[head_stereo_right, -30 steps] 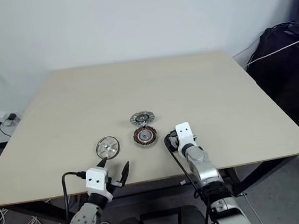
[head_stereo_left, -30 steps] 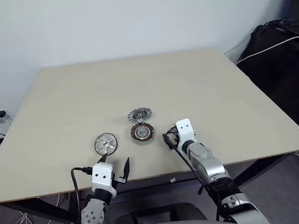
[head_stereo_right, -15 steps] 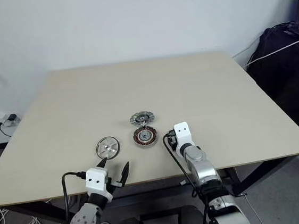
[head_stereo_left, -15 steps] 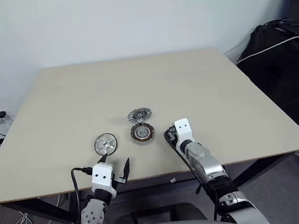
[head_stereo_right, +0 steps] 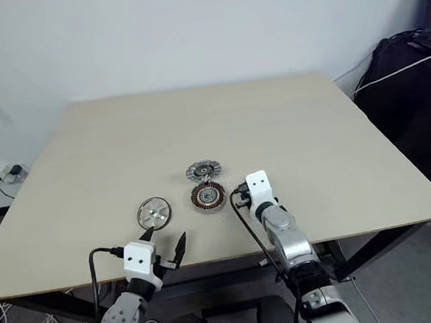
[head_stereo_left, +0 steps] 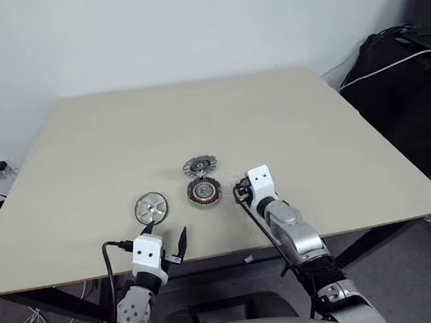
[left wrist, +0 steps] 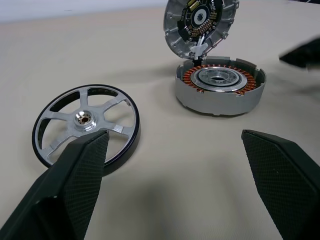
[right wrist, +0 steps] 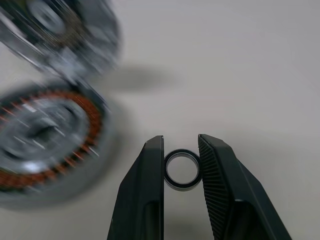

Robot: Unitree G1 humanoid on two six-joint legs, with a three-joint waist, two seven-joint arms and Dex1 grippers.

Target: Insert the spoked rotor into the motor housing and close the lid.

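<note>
- We count three large round parts on the table (head_stereo_left: pixel 313 136) and one small ring.
- One spoked rotor (left wrist: pixel 86 123) lies flat just ahead of our left gripper (left wrist: pixel 175 165), nearer one finger than the other; it has six spokes around a small hub.
- One motor housing (left wrist: pixel 220 87) sits farther ahead of that gripper, its copper windings facing up around a silvery centre.
- One lid (left wrist: pixel 201 22) stands tilted up at the housing's far edge, its dark patterned face toward us.
- Our left gripper has its two fingers spread wide, with nothing between them.
- Our right gripper (right wrist: pixel 182 167) pinches one small dark ring (right wrist: pixel 182 170) between its two fingertips, with the housing just beside it.
- In the head view the right gripper (head_stereo_left: pixel 242 193) sits close beside the housing, on the side away from the rotor.
</note>
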